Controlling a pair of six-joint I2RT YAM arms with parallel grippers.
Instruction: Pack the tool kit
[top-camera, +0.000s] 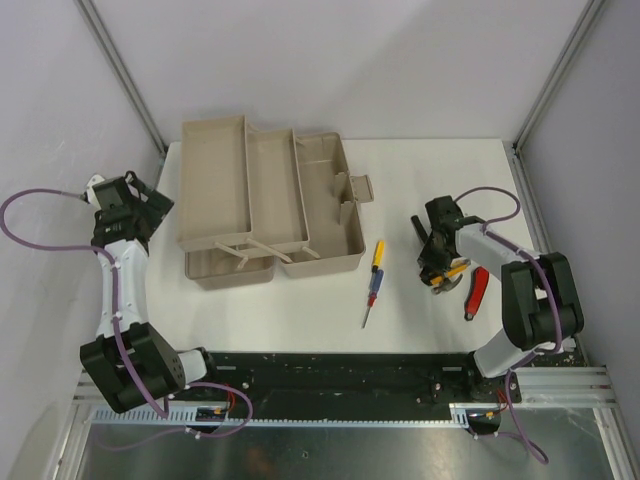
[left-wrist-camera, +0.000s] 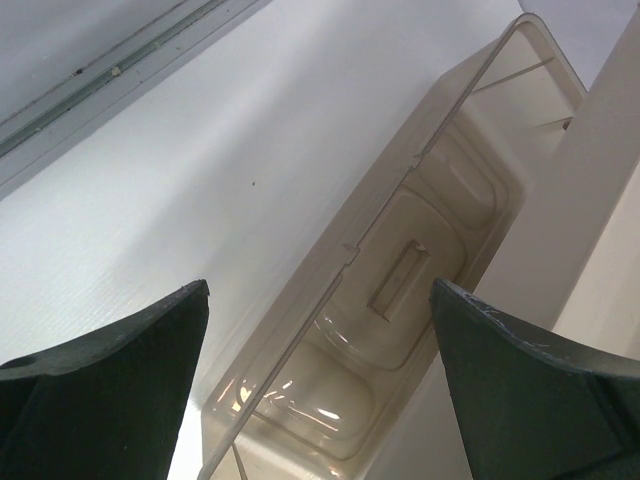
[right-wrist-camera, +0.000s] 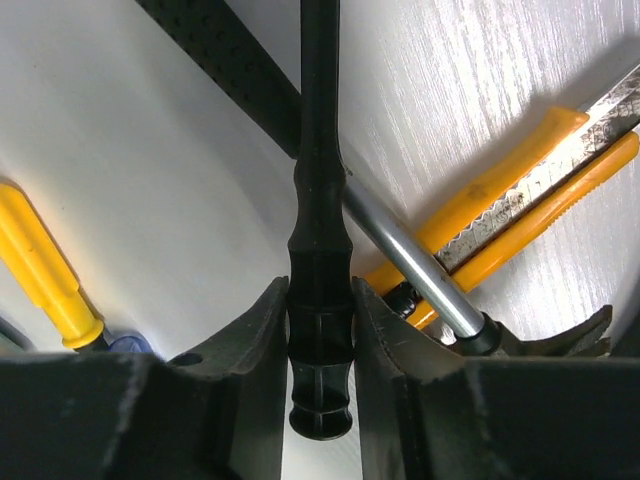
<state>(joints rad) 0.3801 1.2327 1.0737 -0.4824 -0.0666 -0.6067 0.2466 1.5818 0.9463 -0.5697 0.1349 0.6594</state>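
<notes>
Hammer (right-wrist-camera: 320, 230) is at the bench's (top-camera: 430, 170) right side, well apart from the toolbox (top-camera: 325, 215). A black tool crossing over it is pinched by the right end effector (right-wrist-camera: 320, 310), with the pliers (right-wrist-camera: 480, 195) just beside. Toolbox stands open left of centre.

Judged best: lift straight up clear of the pliers, pass over the screwdriver (top-camera: 373, 280), and lay the black tool flat in the bottom compartment.

Left end effector (left-wrist-camera: 320, 290) is spread beside the lid (left-wrist-camera: 400, 290).

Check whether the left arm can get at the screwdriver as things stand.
Probably not directly: the open toolbox lies between the left gripper and the screwdriver. Going over might work.
</notes>
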